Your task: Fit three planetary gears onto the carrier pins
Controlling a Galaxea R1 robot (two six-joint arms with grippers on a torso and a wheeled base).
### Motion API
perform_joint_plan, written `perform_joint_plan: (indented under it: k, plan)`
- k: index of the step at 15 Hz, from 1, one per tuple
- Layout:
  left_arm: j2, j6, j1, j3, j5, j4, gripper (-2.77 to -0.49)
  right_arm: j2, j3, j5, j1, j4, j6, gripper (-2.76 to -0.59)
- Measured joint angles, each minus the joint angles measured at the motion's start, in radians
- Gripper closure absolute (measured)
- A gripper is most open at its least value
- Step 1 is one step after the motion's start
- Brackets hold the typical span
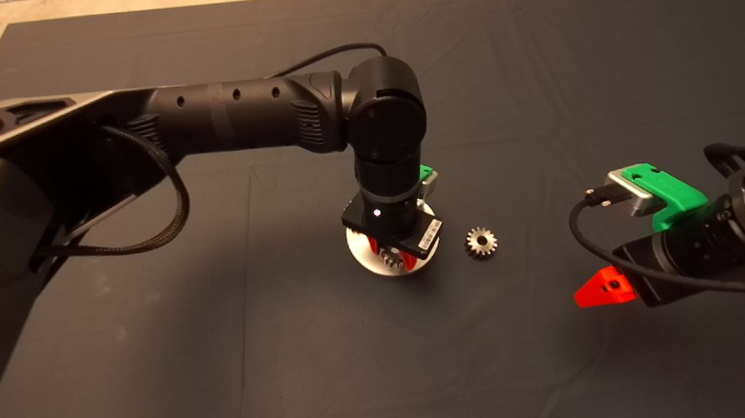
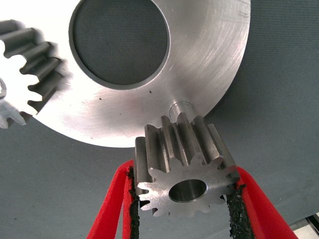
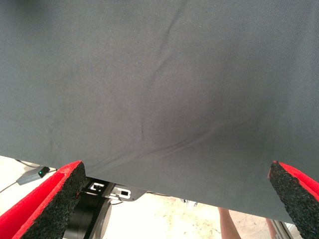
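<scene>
Left gripper [image 2: 182, 199]: clamped on a planetary gear [image 2: 185, 167], black pads pressed flat to its toothed flanks on opposite sides, bore left uncovered. Held that way, presumably, so that the centre hole stays free to slide down over a peg. Poised right at the rim of the silver carrier disc [image 2: 209, 59], directly over the mat's middle in the head view, wrist pointing straight down. Just past the gear's far face, one short carrier pin [image 2: 180, 106] standing up near the disc's edge; gear close beside it but apparently not yet threaded on, bore and pin not lined up. Judged as the alignment step for this gear.

Farther across the disc, past its large centre hole, another gear [image 2: 30, 69] sitting at the opposite rim, seemingly already on a pin, though that pin hidden beneath it. Third pin not visible.

Beyond the disc, a third gear [image 1: 481, 242] lying flat on the dark mat [image 1: 222, 366], just beside the disc on the right arm's side, within easy reach for later.

Right gripper [image 3: 174, 199]: spread wide, holding nothing, parked low at the mat's right edge, well apart from the work.
</scene>
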Motion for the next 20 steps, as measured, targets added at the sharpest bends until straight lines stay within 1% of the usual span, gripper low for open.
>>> perform_joint_plan:
  k: [6, 7, 8, 14, 16, 17, 18, 19, 20]
  plan:
    - [0.000, 0.000, 0.000, 0.000, 0.000, 0.000, -0.88, 0.000, 0.000, 0.000, 0.000, 0.000, 0.000, -2.75]
    - [0.000, -0.007, 0.000, 0.000, -0.001, 0.000, -0.88, 0.000, 0.000, 0.000, 0.000, 0.000, 0.000, -2.75]
    - [0.000, -0.024, 0.000, 0.000, -0.002, 0.000, -0.88, 0.000, 0.000, 0.000, 0.000, 0.000, 0.000, -2.75]
    - [0.000, -0.196, 0.000, 0.000, -0.006, 0.000, -0.88, 0.000, 0.000, 0.000, 0.000, 0.000, 0.000, -2.75]
    - [0.000, -0.241, -0.001, 0.000, -0.007, 0.000, -0.88, 0.000, 0.000, 0.000, 0.000, 0.000, 0.000, -2.75]
    - [0.000, -0.251, -0.001, 0.000, -0.008, 0.000, -0.88, 0.001, 0.000, 0.000, 0.000, 0.000, 0.000, -2.75]
    - [0.000, -0.272, -0.001, 0.000, -0.012, 0.000, -0.88, 0.001, 0.000, 0.000, 0.000, 0.000, 0.000, -2.75]
    - [0.000, -0.295, -0.001, 0.000, -0.021, -0.001, -0.88, 0.001, 0.000, 0.000, 0.000, 0.000, 0.000, -2.75]
    - [0.000, -0.312, -0.001, 0.000, -0.040, -0.002, -0.88, 0.001, 0.000, 0.000, 0.000, 0.000, 0.000, -2.75]
